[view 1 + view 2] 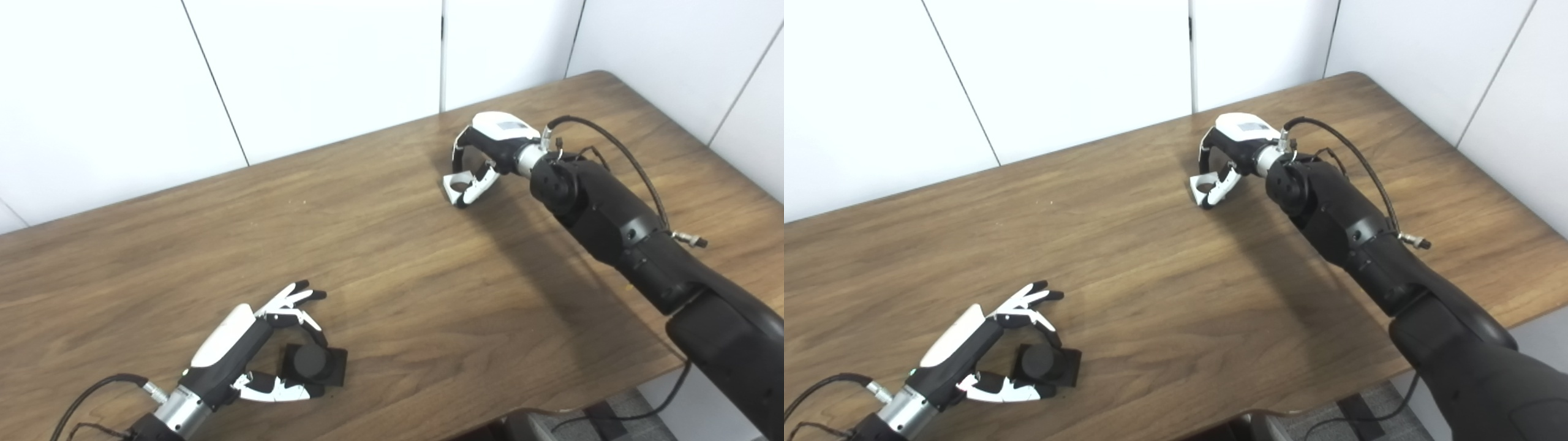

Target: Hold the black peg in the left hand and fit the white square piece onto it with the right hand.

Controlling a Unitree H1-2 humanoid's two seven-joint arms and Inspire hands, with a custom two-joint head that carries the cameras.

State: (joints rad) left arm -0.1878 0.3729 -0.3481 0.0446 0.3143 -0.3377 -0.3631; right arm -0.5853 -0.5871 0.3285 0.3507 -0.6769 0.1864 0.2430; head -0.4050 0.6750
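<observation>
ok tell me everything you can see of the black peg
The black peg looks matte black: a short round post standing upright on a flat square base, resting on the wooden table near its front edge. The left hand curls around it, fingers on either side of the post; actual contact is hard to confirm.

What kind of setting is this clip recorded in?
Probably a lab or office test bench: a bare wooden table, plain white wall panels, and an office chair tucked at the near edge.

- The white square piece is partly covered by the right hand.
- The black peg is partly hidden by the left hand.
</observation>
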